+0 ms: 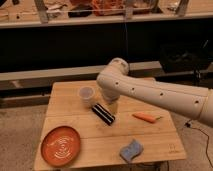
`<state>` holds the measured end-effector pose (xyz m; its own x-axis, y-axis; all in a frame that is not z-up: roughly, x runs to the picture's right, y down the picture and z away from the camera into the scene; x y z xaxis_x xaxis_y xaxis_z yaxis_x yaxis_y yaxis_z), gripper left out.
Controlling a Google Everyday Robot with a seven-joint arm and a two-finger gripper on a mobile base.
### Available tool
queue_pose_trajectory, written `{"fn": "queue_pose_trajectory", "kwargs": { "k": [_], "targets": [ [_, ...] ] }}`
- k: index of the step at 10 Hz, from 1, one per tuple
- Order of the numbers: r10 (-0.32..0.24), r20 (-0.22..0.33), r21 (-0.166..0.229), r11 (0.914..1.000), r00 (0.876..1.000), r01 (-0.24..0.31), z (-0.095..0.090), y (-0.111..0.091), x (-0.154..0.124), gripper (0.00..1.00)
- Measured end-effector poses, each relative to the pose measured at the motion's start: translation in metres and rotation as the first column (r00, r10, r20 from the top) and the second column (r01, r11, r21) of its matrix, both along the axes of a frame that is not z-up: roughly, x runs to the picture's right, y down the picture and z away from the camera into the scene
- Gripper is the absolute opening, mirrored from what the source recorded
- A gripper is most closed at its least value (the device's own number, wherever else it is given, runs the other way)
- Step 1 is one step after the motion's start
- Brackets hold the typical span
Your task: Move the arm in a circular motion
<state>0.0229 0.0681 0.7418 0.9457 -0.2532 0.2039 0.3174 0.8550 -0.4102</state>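
The large glossy white arm [155, 95] reaches in from the right edge over the wooden table [150, 137]. It bends at a bulbous joint [116, 72] above the table's middle. From there it drops to a narrow tan tip, the gripper [111, 106], which hangs above the tabletop. The gripper is right of a pale cup [87, 96] and, in the picture, beside a black oblong object [103, 113] lying on the table. Whether it touches that object cannot be told.
An orange plate [61, 145] lies at the table's front left. A carrot [146, 117] lies right of centre and a blue sponge [131, 150] near the front edge. A dark shelf unit [75, 45] with cluttered bins stands behind the table.
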Motion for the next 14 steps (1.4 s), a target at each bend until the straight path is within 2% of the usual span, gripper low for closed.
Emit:
{"fn": "queue_pose_trajectory", "kwargs": {
  "k": [2,4,6,8,11,12,14],
  "targets": [
    [0.019,0.011,-0.009,0.9998,1.000,-0.019,0.009,-0.007,-0.006,0.80],
    [0.042,0.006,-0.015,0.9990,0.999,-0.042,0.014,-0.010,0.002,0.80],
    [0.084,0.002,-0.026,0.9961,0.996,-0.084,0.018,-0.012,0.029,0.80],
    [0.138,-0.014,-0.037,0.9897,0.990,-0.138,0.023,-0.013,0.058,0.80],
    [0.185,-0.033,-0.042,0.9815,0.982,-0.187,0.026,-0.011,0.099,0.80],
    [0.209,-0.042,-0.047,0.9764,0.977,-0.211,0.024,-0.011,0.121,0.80],
    [0.236,-0.052,-0.054,0.9697,0.970,-0.238,0.025,-0.012,0.140,0.80]
  ]
}}
